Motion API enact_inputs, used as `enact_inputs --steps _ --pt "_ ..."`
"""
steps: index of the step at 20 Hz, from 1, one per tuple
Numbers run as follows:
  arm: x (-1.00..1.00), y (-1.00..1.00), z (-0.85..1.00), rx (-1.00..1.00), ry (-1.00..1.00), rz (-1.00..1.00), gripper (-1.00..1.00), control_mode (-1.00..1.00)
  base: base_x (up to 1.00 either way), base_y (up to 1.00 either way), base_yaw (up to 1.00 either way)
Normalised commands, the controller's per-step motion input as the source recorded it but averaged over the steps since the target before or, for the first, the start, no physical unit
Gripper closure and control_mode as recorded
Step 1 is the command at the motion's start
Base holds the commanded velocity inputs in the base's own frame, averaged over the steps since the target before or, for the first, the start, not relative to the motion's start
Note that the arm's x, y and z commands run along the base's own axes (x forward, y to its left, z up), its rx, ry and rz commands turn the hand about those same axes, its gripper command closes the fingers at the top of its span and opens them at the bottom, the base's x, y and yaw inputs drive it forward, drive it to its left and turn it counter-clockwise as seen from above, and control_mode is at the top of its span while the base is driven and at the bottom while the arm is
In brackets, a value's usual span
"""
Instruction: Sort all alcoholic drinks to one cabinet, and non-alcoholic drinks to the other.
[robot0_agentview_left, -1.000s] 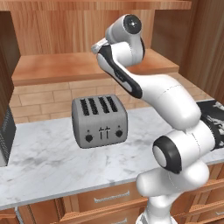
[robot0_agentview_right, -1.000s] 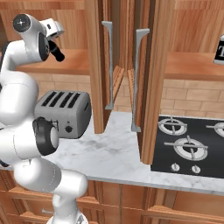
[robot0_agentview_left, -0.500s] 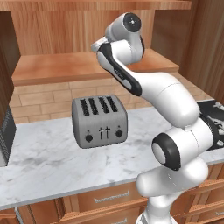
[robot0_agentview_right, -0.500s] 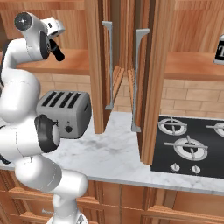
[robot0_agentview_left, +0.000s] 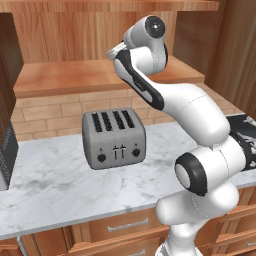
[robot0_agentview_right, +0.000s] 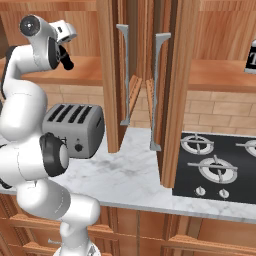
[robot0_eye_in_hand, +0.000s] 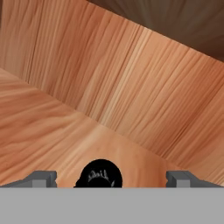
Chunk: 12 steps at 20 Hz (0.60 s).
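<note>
Off the cabinet shelf is the small black bottle, held tilted in the claw.

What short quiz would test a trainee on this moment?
1. True or false: the pincer is shut on the black bottle.
2. What stands on the marble counter, left of the stove? A) kettle B) four-slot toaster C) blender
3. Fill in: the two cabinet doors with grey bar handles stand ____.

Key: 1 true, the jaws grip the bottle's wide body. 2 B. 3 open.
</note>
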Motion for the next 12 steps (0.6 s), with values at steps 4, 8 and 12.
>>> enact_inputs --steps 4,8,12 --pt "0.12 0.0 -0.05 0.0 -0.01 0.0 -1.0 -1.0 0.0 0.0 0.0" --pt "0.2 0.0 -0.02 0.0 0.0 0.0 -1.0 -1.0 0.0 0.0 0.0" --pt "0.15 0.0 -0.02 0.0 0.0 0.0 -1.0 -1.0 0.0 0.0 0.0"
